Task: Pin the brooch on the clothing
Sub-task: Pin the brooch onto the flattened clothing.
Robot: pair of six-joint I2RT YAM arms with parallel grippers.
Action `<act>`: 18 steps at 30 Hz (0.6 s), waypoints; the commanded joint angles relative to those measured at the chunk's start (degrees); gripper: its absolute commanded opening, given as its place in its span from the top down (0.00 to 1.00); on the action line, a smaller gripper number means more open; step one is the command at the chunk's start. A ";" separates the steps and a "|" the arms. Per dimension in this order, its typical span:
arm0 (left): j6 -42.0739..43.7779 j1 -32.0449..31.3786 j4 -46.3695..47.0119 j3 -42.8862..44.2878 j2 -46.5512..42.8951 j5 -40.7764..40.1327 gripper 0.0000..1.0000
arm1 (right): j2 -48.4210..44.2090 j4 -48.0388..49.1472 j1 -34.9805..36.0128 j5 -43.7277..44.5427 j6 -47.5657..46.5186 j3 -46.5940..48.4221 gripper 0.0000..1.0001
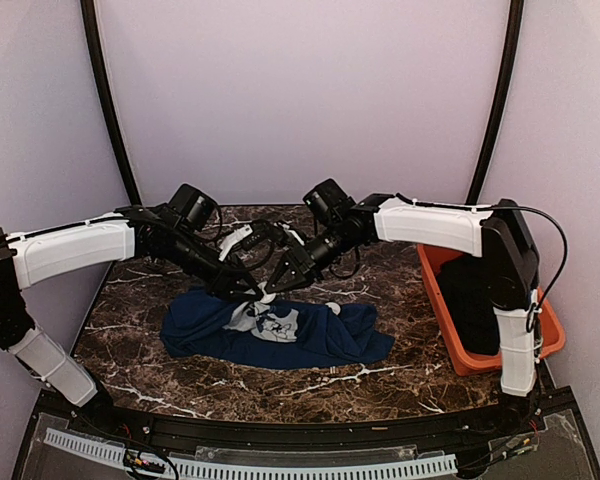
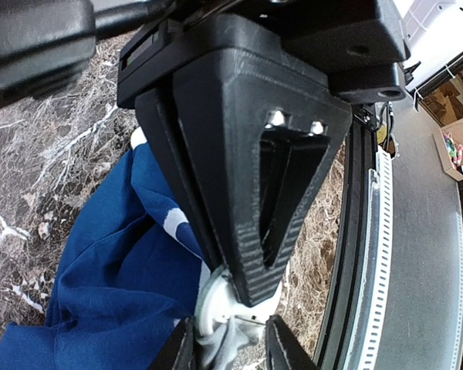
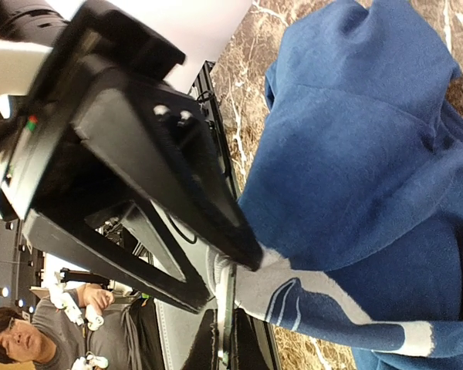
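Observation:
The navy T-shirt (image 1: 315,338) lies spread on the marble table, its grey-white print (image 1: 270,322) facing up. Both grippers meet just above the top edge of that print. My left gripper (image 1: 257,289) (image 2: 233,284) is partly open around the small round brooch (image 2: 212,304), whose white back and thin pin show. In the right wrist view the brooch (image 3: 228,324) appears edge-on between the right fingers. My right gripper (image 1: 278,284) (image 3: 225,276) is shut on the brooch. In the left wrist view, the right fingertips (image 2: 174,351) pinch the brooch above the grey cloth.
An orange bin (image 1: 432,290) holding a black garment (image 1: 475,300) stands at the table's right edge. A black rail and white toothed strip (image 1: 250,465) run along the front edge. A person (image 3: 15,339) is beyond the table in the right wrist view.

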 commanded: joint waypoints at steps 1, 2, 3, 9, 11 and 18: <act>-0.58 0.16 -0.13 -0.29 -0.80 1.46 0.68 | -3.53 4.26 0.17 -1.68 -0.84 0.40 1.00; -0.58 0.20 -0.15 -0.26 -0.76 1.77 0.67 | -3.56 4.47 0.17 -1.59 -0.69 0.23 1.00; -0.51 0.20 -0.05 -0.22 -0.84 2.18 0.68 | -3.52 4.49 0.17 -1.41 -0.69 0.19 1.00; -0.32 0.22 0.70 -0.67 -2.17 3.61 0.69 | -2.53 4.21 0.05 -0.81 -1.04 -0.70 1.00; -0.14 0.28 1.06 -0.86 -2.89 4.35 0.68 | -2.26 4.16 -0.28 -0.43 -0.81 -1.09 1.00; -0.83 1.67 3.59 -2.10 -5.22 7.72 0.58 | -2.57 4.02 -1.18 -0.06 -0.75 -1.83 1.00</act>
